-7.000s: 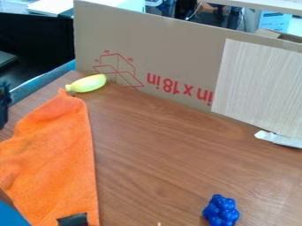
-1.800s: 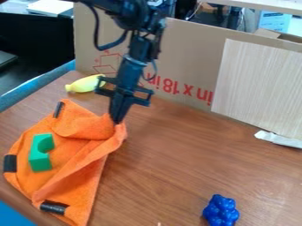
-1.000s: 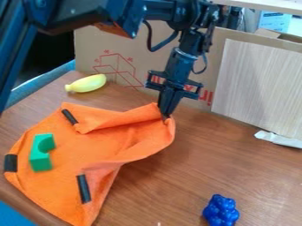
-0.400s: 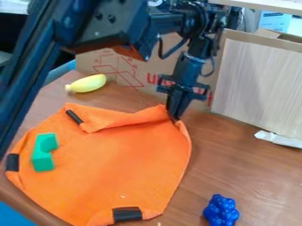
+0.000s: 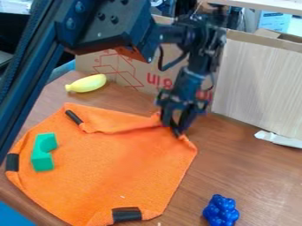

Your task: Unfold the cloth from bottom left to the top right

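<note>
Cloth (image 5: 121,170) is lying on the table (image 5: 236,163), spreading below and to the view's left of the claw (image 5: 173,128). Only one arm (image 5: 32,70) is working, so it is being the nearer one by default. Claw is hanging down over the cloth's upper right corner and looking open, apart at the tips; no firm grip is showing. Whether it is touching the fabric, can't tell.

Cloth's bulk is running away from the claw toward lower left. Upper right corner is pointing out at the claw side, slightly crumpled right under the tips. Long axis: not a strong one, cloth is sitting nearly as broad as long; if anything it is stretching from the left edge across to the right corner. Top edge is folding over in a flap (image 5: 115,123), running from near the upper left tab (image 5: 73,117) toward the claw.

Green block (image 5: 43,152) is resting on the cloth's left part, beside the left tab (image 5: 12,162); bottom tab (image 5: 126,214) is sitting at the lower edge.

Unfolding is looking mostly done, probably at release. Next move is likely calling for lifting straight up, clear of the corner; a tip snagging the crumpled fabric would be dragging the corner back or raising it.
</note>
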Available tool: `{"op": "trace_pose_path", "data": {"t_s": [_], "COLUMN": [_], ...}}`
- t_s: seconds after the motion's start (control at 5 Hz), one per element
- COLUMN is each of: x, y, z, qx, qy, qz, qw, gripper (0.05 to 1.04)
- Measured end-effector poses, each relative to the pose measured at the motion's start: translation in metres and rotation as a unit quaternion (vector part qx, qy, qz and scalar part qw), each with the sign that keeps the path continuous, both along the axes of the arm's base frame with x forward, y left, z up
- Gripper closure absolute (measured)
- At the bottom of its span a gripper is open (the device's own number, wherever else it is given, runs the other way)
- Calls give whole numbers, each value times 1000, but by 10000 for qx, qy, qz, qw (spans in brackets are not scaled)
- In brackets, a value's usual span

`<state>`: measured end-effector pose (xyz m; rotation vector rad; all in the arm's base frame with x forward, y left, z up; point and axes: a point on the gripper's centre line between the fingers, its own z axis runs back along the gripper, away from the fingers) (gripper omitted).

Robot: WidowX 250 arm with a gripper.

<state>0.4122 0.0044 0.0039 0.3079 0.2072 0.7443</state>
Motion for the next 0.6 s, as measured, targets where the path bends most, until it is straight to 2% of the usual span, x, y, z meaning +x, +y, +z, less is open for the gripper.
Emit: {"op": "trace_pose_path", "data": {"t_s": [0.2,0.4,0.6], "x": [0,-7,-17], "y": [-5,-10,-9], "z": [40,81,130], "qx": [-153,-343,-630], "qy": [-679,-1206,-1737], "qz": [-2,-107,-205], "qw": [9976,9921,9826], "gripper": [94,83,83]}}
